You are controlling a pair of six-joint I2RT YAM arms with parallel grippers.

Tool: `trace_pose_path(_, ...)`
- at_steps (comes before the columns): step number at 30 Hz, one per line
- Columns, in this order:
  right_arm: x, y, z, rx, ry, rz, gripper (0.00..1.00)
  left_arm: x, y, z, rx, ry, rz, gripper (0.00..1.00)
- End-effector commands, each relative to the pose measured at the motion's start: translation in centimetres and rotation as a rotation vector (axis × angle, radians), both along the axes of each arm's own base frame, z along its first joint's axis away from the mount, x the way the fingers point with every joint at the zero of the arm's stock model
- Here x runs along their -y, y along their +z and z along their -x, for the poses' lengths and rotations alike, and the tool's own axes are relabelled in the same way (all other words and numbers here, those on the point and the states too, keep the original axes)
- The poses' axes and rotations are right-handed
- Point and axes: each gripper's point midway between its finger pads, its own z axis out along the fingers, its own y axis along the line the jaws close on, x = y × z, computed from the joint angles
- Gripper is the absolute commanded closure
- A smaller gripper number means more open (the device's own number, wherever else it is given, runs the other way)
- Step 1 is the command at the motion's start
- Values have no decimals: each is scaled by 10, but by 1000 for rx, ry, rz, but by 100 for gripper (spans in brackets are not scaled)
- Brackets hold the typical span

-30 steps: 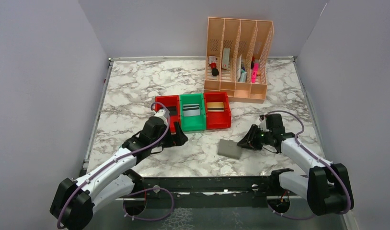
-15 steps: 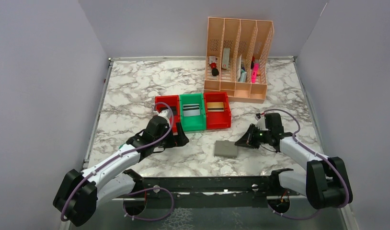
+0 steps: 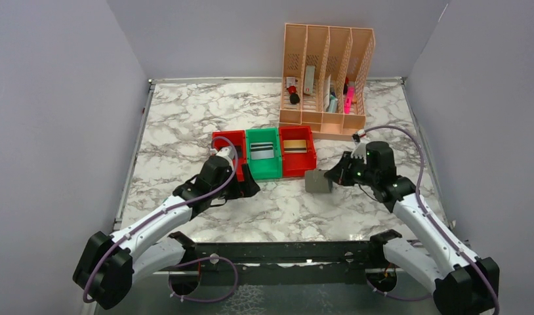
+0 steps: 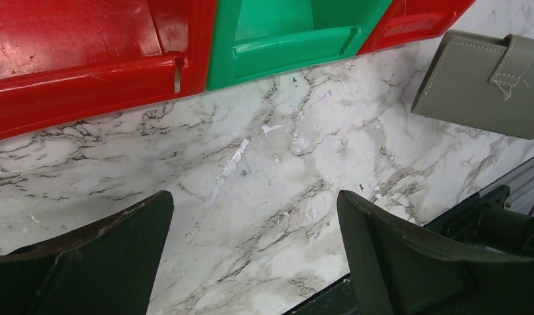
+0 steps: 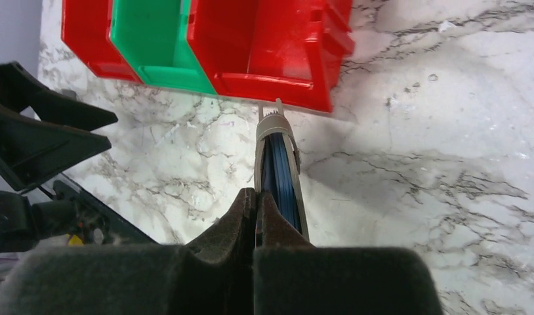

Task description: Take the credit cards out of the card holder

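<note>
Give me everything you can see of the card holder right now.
The card holder is a flat grey, leather-like wallet with a stitched closure strap, folded nearly shut; blue inner pockets show edge-on. The right fingers pinch one edge, holding it on edge, seemingly off the marble table, in front of the right-hand red bin.

Bright even light, soft shadows, sharp overview, right fingers [image 5: 241, 223] blurred up close
</note>
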Motion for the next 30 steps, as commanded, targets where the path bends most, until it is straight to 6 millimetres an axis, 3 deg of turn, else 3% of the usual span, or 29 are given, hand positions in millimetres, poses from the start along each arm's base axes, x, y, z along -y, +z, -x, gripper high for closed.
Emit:
trace_pose_path(1, -4, 4, -1, 60, -22, 176, 99, 2, 24, -15, 71, 27, 21, 1)
trace_pose_path(6, -39, -6, 11, 155, 72, 346, 99, -6, 27, -19, 84, 74, -11, 1)
trace_pose_path(12, -83, 0, 28, 372, 217, 520, 99, -29, 31, -22, 105, 194, -56, 1)
trace_pose_path(16, -116, 2, 48, 561, 316, 661, 99, -47, 36, -23, 128, 275, -86, 1)
trace_pose_path(20, -125, 14, 43, 641, 278, 729, 99, -58, 43, -21, 148, 312, -104, 1)
trace_pose_path(26, -129, 51, 39, 783, 236, 705, 99, -64, 44, -19, 154, 318, -129, 1)
trace_pose_path(30, -135, 44, 46, 801, 300, 732, 99, -65, 44, -19, 158, 317, -132, 1)
